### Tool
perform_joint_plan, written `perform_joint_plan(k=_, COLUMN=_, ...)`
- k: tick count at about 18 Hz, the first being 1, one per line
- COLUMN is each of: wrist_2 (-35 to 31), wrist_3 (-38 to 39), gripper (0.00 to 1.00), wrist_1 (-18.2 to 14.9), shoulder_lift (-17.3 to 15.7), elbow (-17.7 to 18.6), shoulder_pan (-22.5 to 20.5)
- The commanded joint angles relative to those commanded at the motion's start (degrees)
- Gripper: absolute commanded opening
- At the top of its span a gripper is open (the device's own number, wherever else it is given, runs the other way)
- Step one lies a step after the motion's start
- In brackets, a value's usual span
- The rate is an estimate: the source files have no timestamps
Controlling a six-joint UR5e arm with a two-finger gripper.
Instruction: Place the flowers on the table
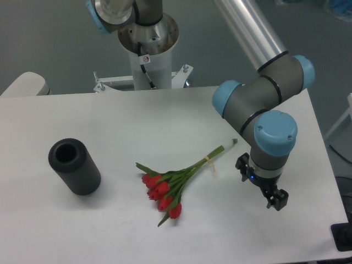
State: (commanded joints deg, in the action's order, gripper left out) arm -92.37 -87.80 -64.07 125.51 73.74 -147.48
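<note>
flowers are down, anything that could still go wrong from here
The flowers lie flat on the table, free of the gripper. The stem tips point toward the wrist, so a low sweep to the left could catch them and drag the bunch. The black cylinder stands well clear of the arm, so knocking it seems unlikely. The gripper also hangs near the table's right front edge.

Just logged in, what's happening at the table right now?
The flowers are lying flat on the table, blooms toward the front edge and stems pointing back and right. The gripper hangs to the right of the stem tips, apart from them and holding nothing; its jaws are open. A black cylinder stands on the left side of the table, untouched. The placing looks done.
</note>
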Motion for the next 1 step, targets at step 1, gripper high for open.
perform_joint_plan(k=1, wrist_2=0.0, wrist_3=0.0, gripper=1.0, wrist_1=0.0, shoulder_lift=0.0, elbow=0.1, shoulder_pan=0.0)
